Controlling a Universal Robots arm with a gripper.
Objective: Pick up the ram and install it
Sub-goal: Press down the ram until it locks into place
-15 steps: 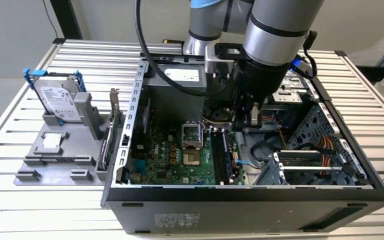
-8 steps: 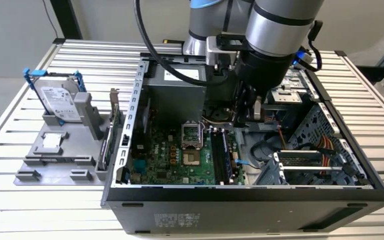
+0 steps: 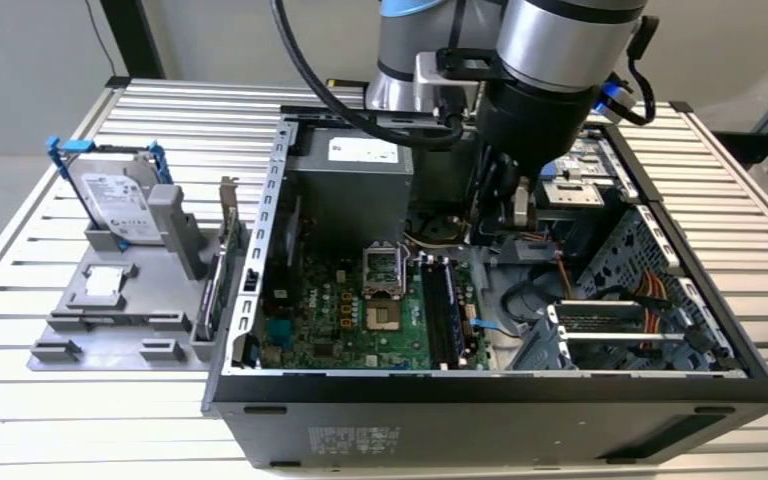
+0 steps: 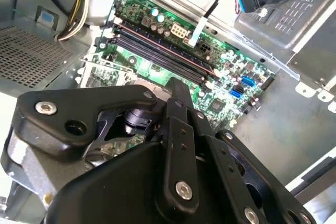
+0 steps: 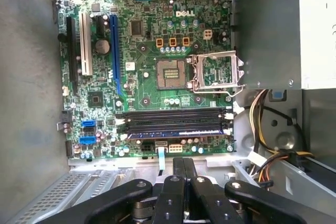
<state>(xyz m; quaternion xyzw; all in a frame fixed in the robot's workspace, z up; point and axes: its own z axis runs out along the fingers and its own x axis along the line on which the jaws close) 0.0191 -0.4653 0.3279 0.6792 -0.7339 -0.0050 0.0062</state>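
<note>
The ram [image 5: 178, 133] is a thin blue stick lying along the memory slot nearest the case wall, in the row of black slots [image 5: 173, 119] on the green motherboard. It sits level with the slots, with the white end clips at both ends. My gripper [image 3: 507, 228] hangs inside the open computer case [image 3: 244, 300], a little above the board near the slots. In both wrist views its black fingers are pressed together, and nothing shows between them [image 5: 184, 162] [image 4: 177, 85]. It is not touching the ram.
The power supply [image 3: 351, 185] and the open processor socket [image 5: 170, 73] lie beside the slots. Cable bundles [image 5: 265, 116] and a drive cage [image 3: 624, 310] crowd the case's other side. Outside, a grey fixture [image 3: 104, 320] holds a hard drive [image 3: 115, 195] and a bracketed card [image 3: 224, 250].
</note>
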